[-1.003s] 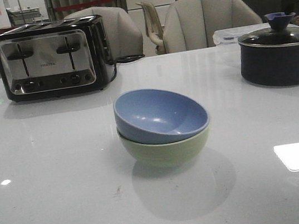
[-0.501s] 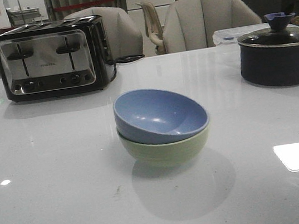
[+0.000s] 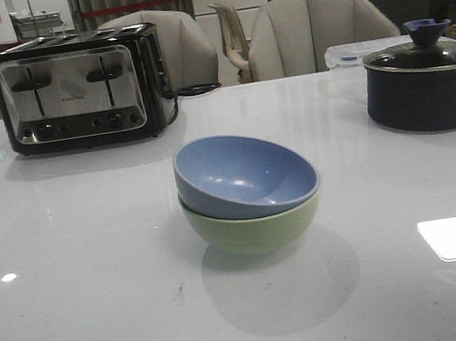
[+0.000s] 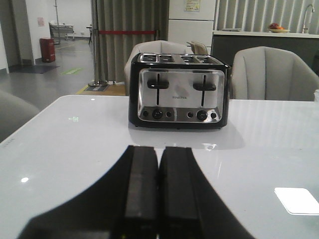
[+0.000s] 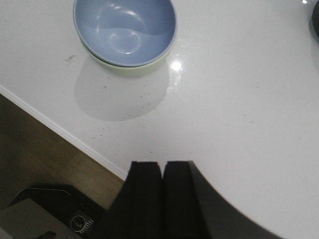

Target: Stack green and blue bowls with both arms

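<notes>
The dusty blue bowl [image 3: 244, 175] sits tilted inside the pale green bowl [image 3: 252, 229] near the middle of the white table. Both also show in the right wrist view, the blue bowl [image 5: 124, 31] nested in the green bowl [image 5: 130, 68]. Neither arm shows in the front view. My left gripper [image 4: 158, 154] is shut and empty, low over the table and facing the toaster. My right gripper [image 5: 162, 167] is shut and empty, above the table's near edge, well apart from the bowls.
A black and chrome toaster [image 3: 79, 90] stands at the back left, also in the left wrist view [image 4: 178, 90]. A dark navy lidded pot [image 3: 426, 82] stands at the back right. Chairs [image 3: 314, 31] stand behind the table. The table's front edge [image 5: 65, 133] drops to the floor.
</notes>
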Motion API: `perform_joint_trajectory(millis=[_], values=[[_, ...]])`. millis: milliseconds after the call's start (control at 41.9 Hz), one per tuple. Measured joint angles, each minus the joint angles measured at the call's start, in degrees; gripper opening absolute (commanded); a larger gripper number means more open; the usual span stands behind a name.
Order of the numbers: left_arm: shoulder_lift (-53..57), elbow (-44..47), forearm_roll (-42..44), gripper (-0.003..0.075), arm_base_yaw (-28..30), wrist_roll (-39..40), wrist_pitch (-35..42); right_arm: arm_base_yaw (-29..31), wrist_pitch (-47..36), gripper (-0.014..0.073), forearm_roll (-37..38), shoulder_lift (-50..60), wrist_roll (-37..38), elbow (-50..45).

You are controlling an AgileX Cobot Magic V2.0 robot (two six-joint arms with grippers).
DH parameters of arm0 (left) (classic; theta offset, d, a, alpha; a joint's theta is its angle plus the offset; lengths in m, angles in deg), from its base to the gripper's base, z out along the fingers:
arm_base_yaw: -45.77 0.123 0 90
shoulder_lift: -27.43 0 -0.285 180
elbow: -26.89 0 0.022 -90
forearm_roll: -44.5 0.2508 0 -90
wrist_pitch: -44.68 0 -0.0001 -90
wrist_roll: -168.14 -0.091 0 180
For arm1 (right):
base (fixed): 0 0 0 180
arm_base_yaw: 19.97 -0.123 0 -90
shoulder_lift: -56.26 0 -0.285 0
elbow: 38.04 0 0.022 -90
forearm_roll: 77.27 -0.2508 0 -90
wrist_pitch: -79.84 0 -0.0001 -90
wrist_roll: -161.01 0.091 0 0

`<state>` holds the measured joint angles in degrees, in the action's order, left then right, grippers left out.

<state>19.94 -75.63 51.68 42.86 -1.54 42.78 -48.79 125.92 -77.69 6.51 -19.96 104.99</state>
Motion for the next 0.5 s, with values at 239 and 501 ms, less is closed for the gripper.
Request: perform_joint_trajectory(millis=[239,501], values=[[0.00,0.00,-0.15,0.0102,-0.90,0.00,0.10,0.00,0.00,0.0042,0.00,0.00,0.00,0.00],[0.00,0.00,-0.83,0.0102,-1.13,0.00,0.10,0.00,0.00,0.0042,0.00,0.00,0.00,0.00]])
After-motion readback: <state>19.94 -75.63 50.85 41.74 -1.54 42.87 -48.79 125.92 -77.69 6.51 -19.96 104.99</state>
